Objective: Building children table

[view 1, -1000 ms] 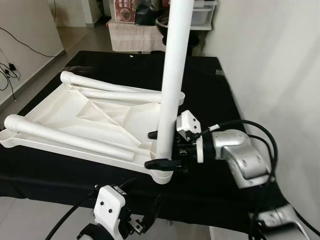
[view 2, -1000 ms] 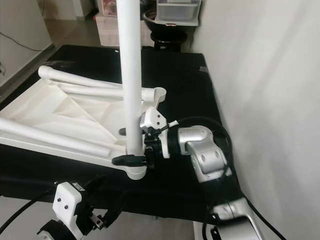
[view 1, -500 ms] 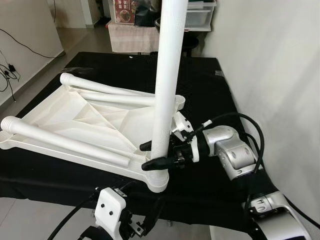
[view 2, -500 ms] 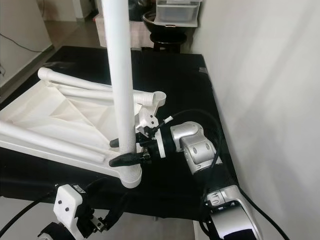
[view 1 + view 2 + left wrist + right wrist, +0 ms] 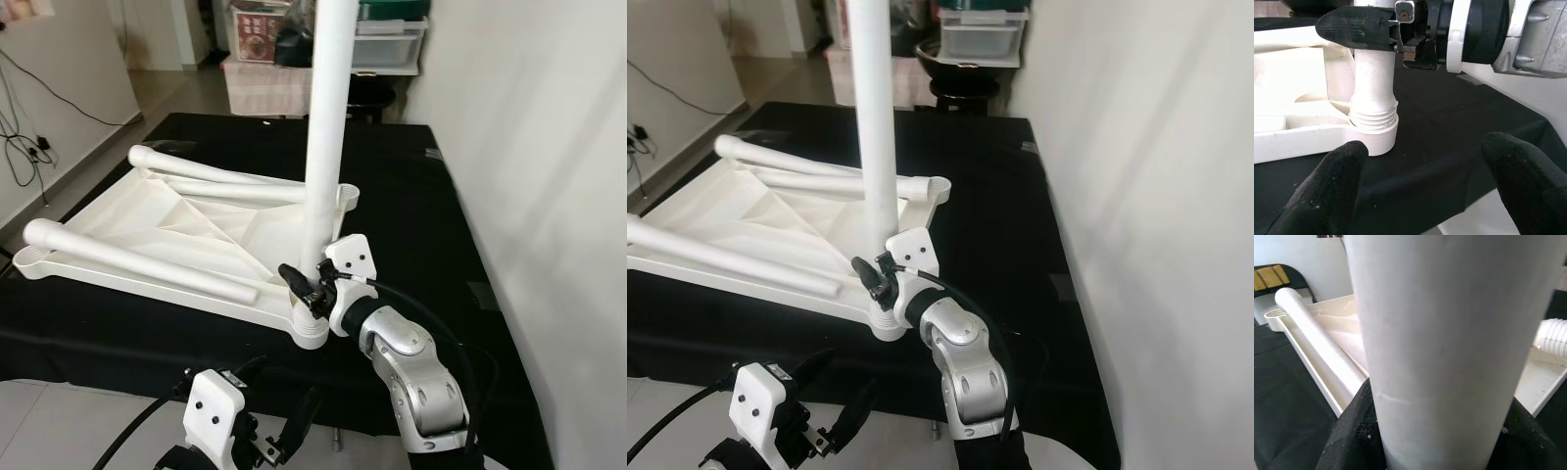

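The white table leg (image 5: pixel 328 127) stands upright in the near corner socket (image 5: pixel 1373 137) of the upturned tabletop (image 5: pixel 186 230), close to the black counter's (image 5: pixel 411 211) front edge. The right gripper (image 5: pixel 306 286) has its fingers clamped around the leg low down. The left gripper (image 5: pixel 1425 186) hovers before the edge, fingers (image 5: pixel 1327 191) spread wide. Farther back, loose legs (image 5: pixel 137 262) lie in the tabletop. The left wrist view reveals the leg's screw threads showing above the socket rim.

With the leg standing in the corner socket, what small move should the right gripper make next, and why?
Probably keep twisting the upright leg down into the corner socket. The right gripper is clamped on it low down, and threads show above the socket rim, so it looks not fully seated.
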Controlling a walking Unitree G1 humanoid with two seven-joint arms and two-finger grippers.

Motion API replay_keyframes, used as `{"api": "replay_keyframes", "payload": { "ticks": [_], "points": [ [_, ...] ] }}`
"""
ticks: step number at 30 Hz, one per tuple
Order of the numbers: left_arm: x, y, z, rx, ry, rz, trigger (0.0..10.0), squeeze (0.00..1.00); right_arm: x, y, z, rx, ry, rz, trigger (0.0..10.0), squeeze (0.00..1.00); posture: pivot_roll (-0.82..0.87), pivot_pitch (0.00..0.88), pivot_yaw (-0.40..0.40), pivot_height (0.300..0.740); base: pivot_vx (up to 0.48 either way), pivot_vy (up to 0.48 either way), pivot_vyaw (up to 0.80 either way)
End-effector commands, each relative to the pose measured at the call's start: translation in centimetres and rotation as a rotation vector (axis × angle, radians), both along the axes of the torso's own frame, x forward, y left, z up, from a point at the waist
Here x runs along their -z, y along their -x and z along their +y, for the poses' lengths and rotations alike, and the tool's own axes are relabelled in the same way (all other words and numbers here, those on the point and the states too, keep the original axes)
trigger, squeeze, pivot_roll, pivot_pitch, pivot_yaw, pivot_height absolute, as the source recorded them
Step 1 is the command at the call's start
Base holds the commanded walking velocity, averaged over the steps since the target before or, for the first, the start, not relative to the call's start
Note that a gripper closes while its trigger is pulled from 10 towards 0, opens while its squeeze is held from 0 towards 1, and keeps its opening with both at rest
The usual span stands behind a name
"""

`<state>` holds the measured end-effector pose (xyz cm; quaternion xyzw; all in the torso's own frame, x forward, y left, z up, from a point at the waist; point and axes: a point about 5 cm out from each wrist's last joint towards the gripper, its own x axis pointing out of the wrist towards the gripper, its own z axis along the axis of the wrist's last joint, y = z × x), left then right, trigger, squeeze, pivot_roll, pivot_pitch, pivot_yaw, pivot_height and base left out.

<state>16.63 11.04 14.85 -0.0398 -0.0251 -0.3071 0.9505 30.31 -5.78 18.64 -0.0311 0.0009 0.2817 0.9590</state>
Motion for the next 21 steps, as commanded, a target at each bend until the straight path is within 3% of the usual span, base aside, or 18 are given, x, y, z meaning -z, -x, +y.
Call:
{"api": "replay_keyframes", "payload": {
  "ticks": [1, 2, 3, 9, 10, 11, 12, 13, 14, 15, 16, 17, 18, 19, 20, 21],
  "points": [
    [0.2, 0.1, 0.0, 0.007, 0.006, 0.012, 10.0, 0.00, 1.2, -0.3, 0.0, 0.036, -0.002, 0.079, 0.0, 0.00, 0.00, 0.131, -0.035, 0.740, 0.000, 0.000, 0.00],
    [0.2, 0.1, 0.0, 0.007, 0.006, 0.012, 10.0, 0.00, 1.2, -0.3, 0.0, 0.036, -0.002, 0.079, 0.0, 0.00, 0.00, 0.131, -0.035, 0.740, 0.000, 0.000, 0.00],
    [0.2, 0.1, -0.1, 0.006, 0.006, 0.012, 10.0, 0.00, 0.7, -0.9, 0.7, -0.031, 0.017, 0.069, 10.0, 0.00, 0.00, 0.131, -0.039, 0.740, 0.000, 0.000, 0.00],
    [0.2, 0.0, -0.1, 0.004, 0.007, 0.011, 10.0, 0.00, 0.1, -1.2, 1.2, -0.102, 0.009, 0.073, 10.0, 0.00, 0.01, 0.130, -0.042, 0.740, 0.000, 0.000, 0.00],
    [0.2, 0.0, -0.2, 0.003, 0.008, 0.010, 10.0, 0.00, -0.8, -1.2, 1.6, -0.207, -0.015, 0.050, 10.0, 1.00, 0.00, 0.129, -0.045, 0.740, 0.000, 0.000, 0.00],
    [0.2, 0.0, -0.2, 0.003, 0.008, 0.010, 10.0, 0.00, -0.8, -1.2, 1.6, -0.207, -0.015, 0.050, 10.0, 1.00, 0.00, 0.129, -0.045, 0.740, 0.000, 0.000, 0.00],
    [0.2, 0.0, -0.2, 0.001, 0.010, 0.009, 10.0, 0.00, -1.7, -0.9, 2.0, -0.358, -0.029, 0.029, 10.0, 1.00, 0.00, 0.129, -0.046, 0.740, 0.000, 0.000, 0.00],
    [0.2, 0.0, -0.2, 0.001, 0.010, 0.009, 10.0, 0.00, -1.7, -0.9, 2.0, -0.358, -0.029, 0.029, 10.0, 1.00, 0.00, 0.129, -0.046, 0.740, 0.000, 0.000, 0.00],
    [0.2, -0.1, -0.2, 0.001, 0.011, 0.007, 10.0, 0.00, -2.5, -0.7, 2.0, -0.483, -0.012, -0.011, 10.0, 1.00, 0.01, 0.131, -0.052, 0.740, 0.000, 0.000, 0.00],
    [0.2, -0.1, -0.2, 0.001, 0.011, 0.007, 10.0, 0.00, -2.5, -0.7, 2.0, -0.483, -0.012, -0.011, 10.0, 1.00, 0.01, 0.131, -0.052, 0.740, 0.000, 0.000, 0.00],
    [0.1, -0.1, -0.3, -0.001, 0.013, 0.006, 10.0, 0.00, -3.1, -0.6, 1.8, -0.626, 0.041, -0.054, 10.0, 1.00, 0.01, 0.131, -0.054, 0.740, 0.000, 0.000, 0.00],
    [0.1, -0.1, -0.3, -0.001, 0.013, 0.006, 10.0, 0.00, -3.1, -0.6, 1.8, -0.626, 0.041, -0.054, 10.0, 1.00, 0.01, 0.131, -0.054, 0.740, 0.000, 0.000, 0.00],
    [0.1, 0.0, -0.3, -0.002, 0.013, 0.005, 10.0, 0.00, -3.3, -0.8, 1.5, -0.708, 0.087, -0.064, 10.0, 1.00, 0.01, 0.134, -0.058, 0.740, 0.000, 0.000, 0.00],
    [0.1, 0.0, -0.4, -0.003, 0.014, 0.004, 10.0, 0.00, -3.3, -1.0, 1.2, -0.784, 0.148, -0.069, 10.0, 0.23, 0.01, 0.134, -0.058, 0.740, 0.000, 0.000, 0.00],
    [0.1, 0.0, -0.4, -0.004, 0.015, 0.004, 10.0, 0.00, -3.3, -1.1, 1.0, -0.842, 0.190, -0.062, 10.0, 0.00, 0.01, 0.135, -0.059, 0.740, 0.000, 0.000, 0.00],
    [0.1, 0.0, -0.4, -0.008, 0.015, 0.003, 10.0, 0.00, -3.3, -1.1, 0.7, -0.943, 0.220, -0.039, 10.0, 0.00, 0.01, 0.140, -0.060, 0.740, 0.000, 0.000, 0.00]
  ]
}}
